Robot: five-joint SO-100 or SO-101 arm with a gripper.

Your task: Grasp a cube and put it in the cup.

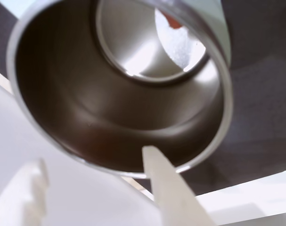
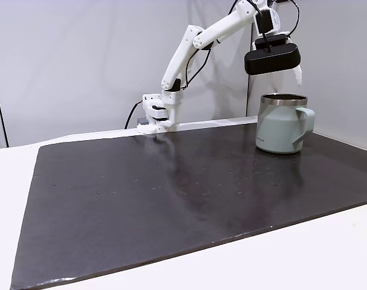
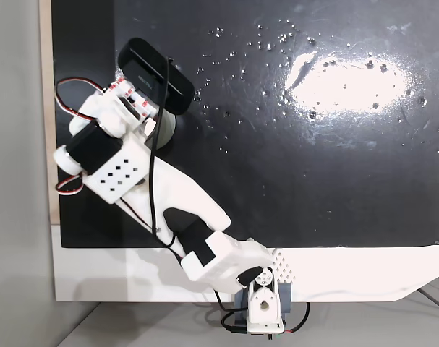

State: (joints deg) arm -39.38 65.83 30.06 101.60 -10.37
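Above the cup [image 2: 279,130], tool [image 1: 93,174] parted, empty.

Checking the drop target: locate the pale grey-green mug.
In a fixed view, the pale grey-green steel-rimmed mug stands at the dark mat's right rear, under the gripper.

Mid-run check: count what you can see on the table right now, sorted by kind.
Mugs: 1, the grey-green mug, below the open claw
Mats: 1, the dark mat
Robot arms: 1, the white arm
Total: 3
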